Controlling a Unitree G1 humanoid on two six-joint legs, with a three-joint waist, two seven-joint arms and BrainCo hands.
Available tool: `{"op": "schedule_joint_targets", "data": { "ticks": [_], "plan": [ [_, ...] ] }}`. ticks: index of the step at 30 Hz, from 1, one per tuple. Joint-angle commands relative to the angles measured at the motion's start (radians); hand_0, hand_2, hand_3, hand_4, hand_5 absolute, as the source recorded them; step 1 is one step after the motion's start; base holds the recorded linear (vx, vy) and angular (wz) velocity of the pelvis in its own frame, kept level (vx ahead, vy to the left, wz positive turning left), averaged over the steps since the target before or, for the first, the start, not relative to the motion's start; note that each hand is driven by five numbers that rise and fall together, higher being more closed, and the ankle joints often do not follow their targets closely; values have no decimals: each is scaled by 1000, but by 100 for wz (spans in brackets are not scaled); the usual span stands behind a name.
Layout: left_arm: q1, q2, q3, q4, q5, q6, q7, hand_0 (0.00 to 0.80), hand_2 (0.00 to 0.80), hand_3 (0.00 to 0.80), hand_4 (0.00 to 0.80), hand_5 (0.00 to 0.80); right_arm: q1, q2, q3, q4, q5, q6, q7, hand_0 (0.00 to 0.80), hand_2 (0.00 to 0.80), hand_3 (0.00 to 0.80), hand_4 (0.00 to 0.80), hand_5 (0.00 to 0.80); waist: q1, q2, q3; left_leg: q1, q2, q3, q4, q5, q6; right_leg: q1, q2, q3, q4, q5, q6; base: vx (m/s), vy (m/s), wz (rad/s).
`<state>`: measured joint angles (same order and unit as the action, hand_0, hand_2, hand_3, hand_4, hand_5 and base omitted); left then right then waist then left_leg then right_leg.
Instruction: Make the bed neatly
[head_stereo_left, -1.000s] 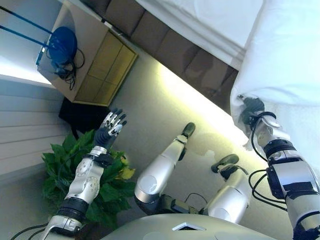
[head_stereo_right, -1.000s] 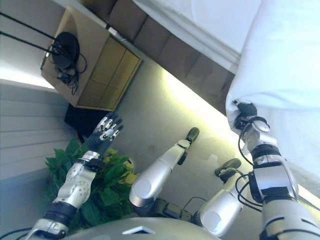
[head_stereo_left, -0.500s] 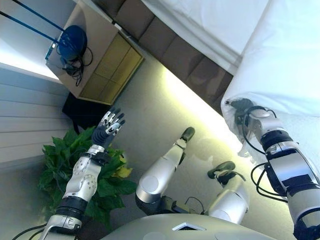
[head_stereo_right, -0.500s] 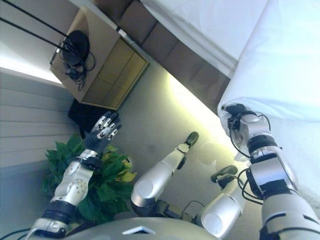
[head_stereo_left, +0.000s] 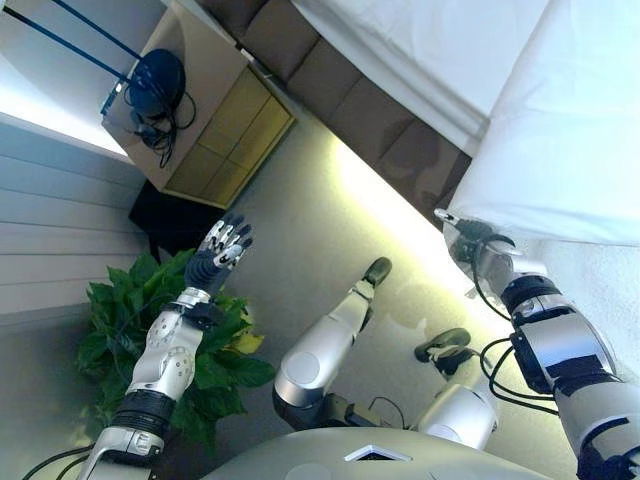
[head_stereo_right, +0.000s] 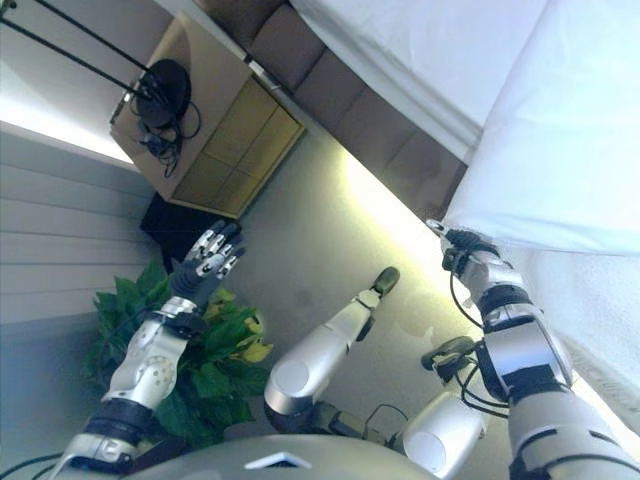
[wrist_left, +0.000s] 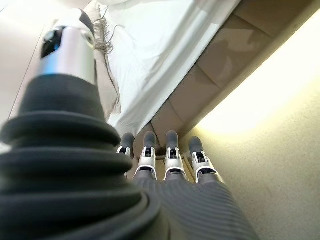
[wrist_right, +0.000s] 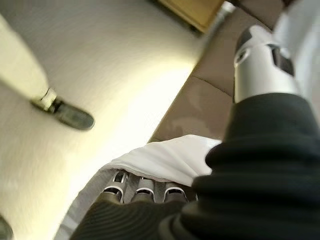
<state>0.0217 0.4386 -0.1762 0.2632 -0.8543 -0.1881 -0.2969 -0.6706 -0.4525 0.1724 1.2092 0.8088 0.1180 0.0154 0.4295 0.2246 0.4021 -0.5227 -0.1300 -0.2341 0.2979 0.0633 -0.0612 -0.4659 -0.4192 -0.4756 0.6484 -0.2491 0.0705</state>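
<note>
The bed runs along the top right: a white sheet (head_stereo_left: 420, 50) over a brown padded base (head_stereo_left: 330, 80), and a white duvet (head_stereo_left: 570, 130) on the right. My right hand (head_stereo_left: 468, 242) is at the duvet's lower corner, by the bed's side edge. In the right wrist view its fingers (wrist_right: 140, 184) are open under a fold of the white duvet (wrist_right: 165, 157). My left hand (head_stereo_left: 222, 252) is raised over the floor, away from the bed, open and empty. Its fingers (wrist_left: 170, 160) are straight in the left wrist view, which also shows the sheet (wrist_left: 160, 50).
A wooden nightstand (head_stereo_left: 215, 130) stands at the upper left, with a dark round object and cables (head_stereo_left: 158, 82) on top. A green potted plant (head_stereo_left: 130, 320) stands under my left arm. Beige floor lies between the plant and the bed base.
My right hand has drawn the duvet's corner to the left, towards the bed's side edge. The view has shifted a little. My left hand has stayed raised and open.
</note>
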Motion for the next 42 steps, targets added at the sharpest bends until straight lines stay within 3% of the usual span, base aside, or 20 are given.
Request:
{"op": "schedule_joint_targets", "data": {
  "ticks": [1,7,10,17,24,29,35,42],
  "plan": [
    [-19,13,0,4,16,-91,16,0,0,0,0,0,38,7,-98,10,164,-85,47,0,0,0,0,0,10,-12,45,-70,-9,97,60,-2,40,75,-18,92,-162,198,115,-19,0,-3],
    [14,22,1,13,-7,-144,36,0,0,0,0,0,122,-24,-273,14,514,-173,109,0,0,0,0,0,-29,-23,60,-77,6,119,71,-19,43,61,-8,114,-161,197,115,-11,-3,-7],
    [17,32,1,8,-20,-153,44,0,0,0,0,0,152,-31,-327,23,592,-213,149,0,0,0,0,0,-41,-26,64,-79,12,128,69,-25,45,56,-5,119,-172,201,118,-22,-16,-21],
    [22,63,-13,-16,-31,-171,74,0,0,0,0,0,167,-107,-406,14,708,-196,238,0,0,0,0,0,-68,-34,79,-81,25,146,80,-39,43,57,4,126,-192,207,119,-27,-38,-20],
    [9,103,-15,-28,-48,-160,91,0,0,0,0,0,83,-237,-436,28,655,-136,145,0,0,0,0,0,-74,-29,81,-90,37,164,71,-30,41,42,7,133,-193,205,119,-14,-22,-10],
    [6,114,-17,-30,-40,-150,94,0,0,0,0,0,28,-317,-415,68,599,-101,148,0,0,0,0,0,-64,-23,94,-98,37,162,69,-23,40,25,5,128,-181,204,117,-21,-57,-3],
    [-5,114,-23,-50,-39,-143,94,0,0,0,0,0,-42,-347,-369,61,595,-87,188,0,0,0,0,0,-66,-3,114,-121,40,167,93,-28,44,-23,-5,139,-144,194,111,-21,6,-3],
    [5,113,-31,-56,-39,-145,99,0,0,0,0,0,-63,-359,-362,62,661,-101,142,0,0,0,0,0,-74,16,118,-144,37,176,124,-42,48,-69,-13,164,-109,193,106,24,18,-4]
  ]
}}
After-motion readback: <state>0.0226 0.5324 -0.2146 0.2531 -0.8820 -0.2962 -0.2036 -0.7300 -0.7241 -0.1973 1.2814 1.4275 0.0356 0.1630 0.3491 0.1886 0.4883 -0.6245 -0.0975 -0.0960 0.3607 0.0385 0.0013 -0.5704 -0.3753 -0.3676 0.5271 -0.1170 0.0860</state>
